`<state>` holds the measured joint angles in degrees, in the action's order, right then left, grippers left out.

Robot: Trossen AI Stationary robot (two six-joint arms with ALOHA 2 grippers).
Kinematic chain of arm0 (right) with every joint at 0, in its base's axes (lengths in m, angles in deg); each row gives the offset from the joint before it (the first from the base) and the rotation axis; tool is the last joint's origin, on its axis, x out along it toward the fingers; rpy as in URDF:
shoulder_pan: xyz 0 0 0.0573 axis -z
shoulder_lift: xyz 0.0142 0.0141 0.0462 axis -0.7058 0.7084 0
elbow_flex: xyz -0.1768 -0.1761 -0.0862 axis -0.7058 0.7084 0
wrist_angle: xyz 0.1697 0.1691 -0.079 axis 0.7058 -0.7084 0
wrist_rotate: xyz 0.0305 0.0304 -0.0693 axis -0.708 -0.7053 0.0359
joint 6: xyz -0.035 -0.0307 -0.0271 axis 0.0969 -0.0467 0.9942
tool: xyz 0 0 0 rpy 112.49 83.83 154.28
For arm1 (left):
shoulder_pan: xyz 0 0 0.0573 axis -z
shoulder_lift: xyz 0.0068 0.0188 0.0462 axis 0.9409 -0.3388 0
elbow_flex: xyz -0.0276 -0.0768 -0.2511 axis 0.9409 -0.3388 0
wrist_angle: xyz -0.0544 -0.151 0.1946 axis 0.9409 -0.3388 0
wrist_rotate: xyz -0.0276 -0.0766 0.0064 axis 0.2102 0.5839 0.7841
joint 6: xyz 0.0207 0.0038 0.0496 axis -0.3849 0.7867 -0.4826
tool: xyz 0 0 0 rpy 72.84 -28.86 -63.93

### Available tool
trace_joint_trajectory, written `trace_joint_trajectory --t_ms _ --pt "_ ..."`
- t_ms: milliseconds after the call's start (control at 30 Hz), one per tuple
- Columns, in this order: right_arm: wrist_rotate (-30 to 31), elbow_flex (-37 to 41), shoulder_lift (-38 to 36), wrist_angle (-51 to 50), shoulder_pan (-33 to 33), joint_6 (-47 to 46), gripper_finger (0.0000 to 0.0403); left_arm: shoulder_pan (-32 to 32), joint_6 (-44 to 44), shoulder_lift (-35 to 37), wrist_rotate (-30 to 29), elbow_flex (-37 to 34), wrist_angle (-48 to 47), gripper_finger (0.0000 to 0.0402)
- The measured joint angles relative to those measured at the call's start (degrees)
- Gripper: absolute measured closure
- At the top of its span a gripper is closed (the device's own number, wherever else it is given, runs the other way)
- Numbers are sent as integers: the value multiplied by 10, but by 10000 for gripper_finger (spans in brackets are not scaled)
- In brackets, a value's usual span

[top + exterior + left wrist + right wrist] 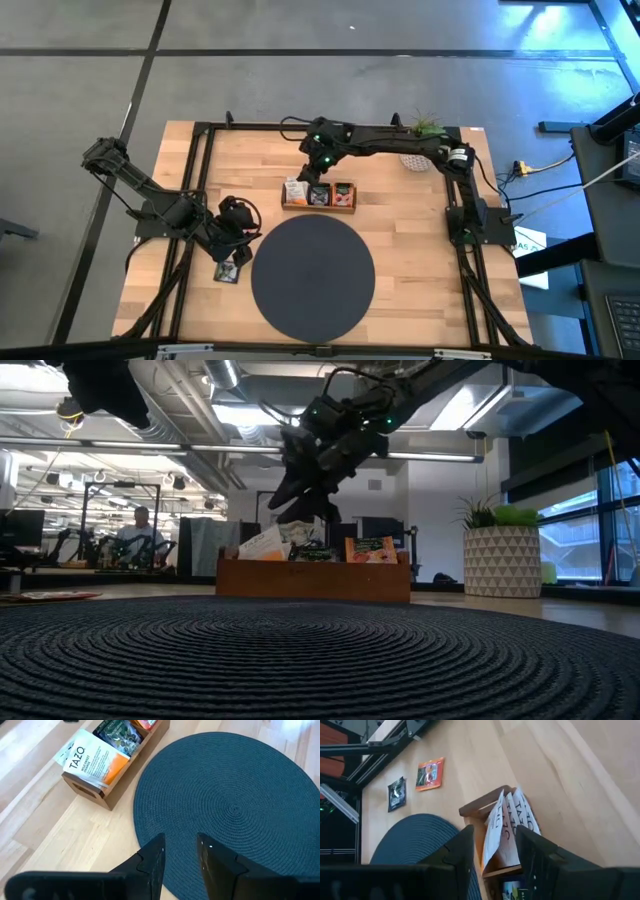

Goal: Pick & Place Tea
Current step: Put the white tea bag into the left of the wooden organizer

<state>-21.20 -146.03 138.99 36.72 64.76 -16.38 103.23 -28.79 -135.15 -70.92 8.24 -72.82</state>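
The brown wooden tray [318,206] stands beyond the dark round mat [312,277]. It holds tea sachets: white-and-orange ones [90,762] upright in its left compartment, dark ones [319,195] in the middle, orange ones [343,192] on the right. My right gripper [495,850] hangs open over the left compartment, slanting down, its fingers above the upright white sachets [507,827]. An orange sachet [430,774] and a black one [396,793] lie flat on the table left of the mat. My left gripper [180,852] is open above the mat's left edge, holding nothing. My right gripper has its open fingers still above the tops of the white sachets [495,827], coming from above and behind at a slant. Whether a finger touches them, I cannot tell. The sachets stand in the tray's compartment.
A potted plant in a white patterned pot [503,560] stands at the table's far right corner. A dark metal frame [200,160] runs along the table's edges. The mat covers the middle near part of the table.
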Motion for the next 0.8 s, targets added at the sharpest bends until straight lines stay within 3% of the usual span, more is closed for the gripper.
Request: trace_joint_trajectory --t_ms 567,800 --pt "1 0 33 46 -17 -33 257 -1 0 0 0 0 0 296" --pt "1 0 33 35 -17 -41 315 -1 -1 0 0 0 0 293"
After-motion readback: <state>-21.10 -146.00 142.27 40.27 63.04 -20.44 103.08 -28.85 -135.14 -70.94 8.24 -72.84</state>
